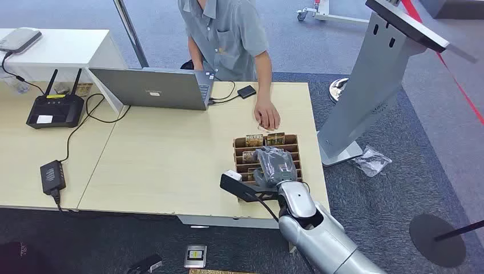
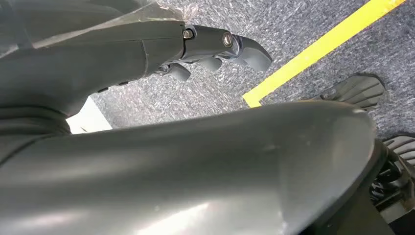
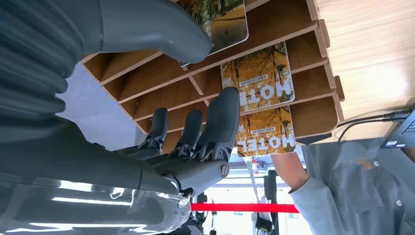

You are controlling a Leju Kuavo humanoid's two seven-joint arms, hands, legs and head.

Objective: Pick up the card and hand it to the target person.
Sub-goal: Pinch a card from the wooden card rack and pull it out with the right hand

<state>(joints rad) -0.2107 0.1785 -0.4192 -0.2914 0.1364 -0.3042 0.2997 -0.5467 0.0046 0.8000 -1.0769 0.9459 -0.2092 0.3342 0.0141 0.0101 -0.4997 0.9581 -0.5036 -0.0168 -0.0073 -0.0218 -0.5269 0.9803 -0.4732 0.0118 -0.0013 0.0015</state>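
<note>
A shiny silver robot arm with a dark grey hand

The right arm (image 1: 319, 234) is smooth, round and silver, with a black cable by the wrist. The right hand (image 1: 276, 164) has a grey ribbed cover, a thick grey thumb and darker fingers (image 3: 220, 122). The left hand (image 2: 215, 44) is dark grey with small silver screws.

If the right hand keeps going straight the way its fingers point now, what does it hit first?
Most likely the HOTEL cards standing in the wooden card rack: the right hand hovers over the slots, fingers aimed at them. Depth is unclear; a divider could come first.
</note>
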